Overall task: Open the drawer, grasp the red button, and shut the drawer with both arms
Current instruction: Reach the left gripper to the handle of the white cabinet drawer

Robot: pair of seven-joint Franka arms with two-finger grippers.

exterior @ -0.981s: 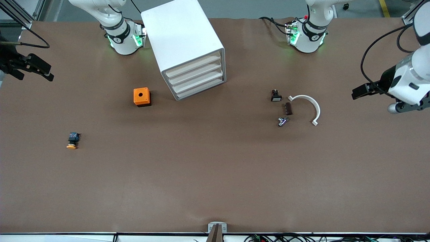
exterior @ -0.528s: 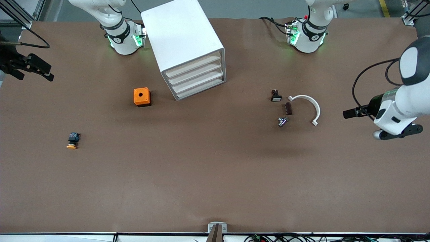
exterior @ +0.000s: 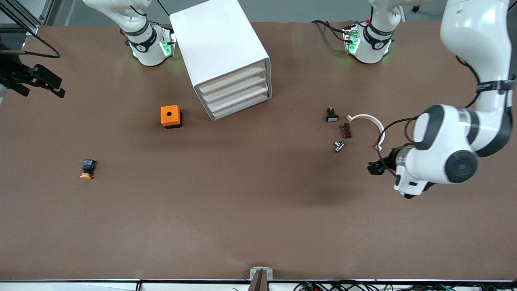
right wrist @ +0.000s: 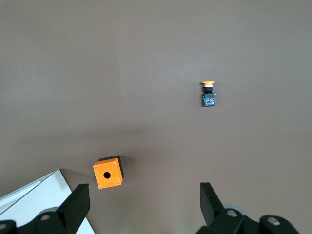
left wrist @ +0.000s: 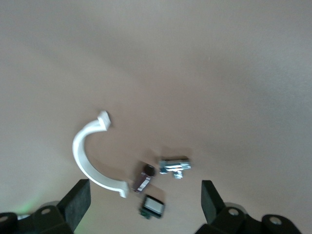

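Note:
The white cabinet (exterior: 220, 48) stands between the two arm bases, and all its stacked drawers (exterior: 236, 93) are pushed in. The button is in view. My left arm (exterior: 444, 155) reaches over the table at its own end. Its left gripper (left wrist: 144, 191) is open and empty in the air above a cluster of small parts. My right gripper (right wrist: 144, 194) waits open and empty, high over the right arm's end of the table, with the orange cube (right wrist: 108, 172) and a corner of the cabinet (right wrist: 39, 202) below it.
An orange-yellow-capped button (exterior: 86, 169) lies nearer the front camera toward the right arm's end. The orange cube (exterior: 170, 116) with a hole sits beside the cabinet. A white arc (exterior: 369, 120) and three small parts (exterior: 332, 115) (exterior: 346, 130) (exterior: 339, 146) lie under the left arm.
The left arm has swung in from its end of the table and now hangs beside the white arc and small parts. The right arm has not moved.

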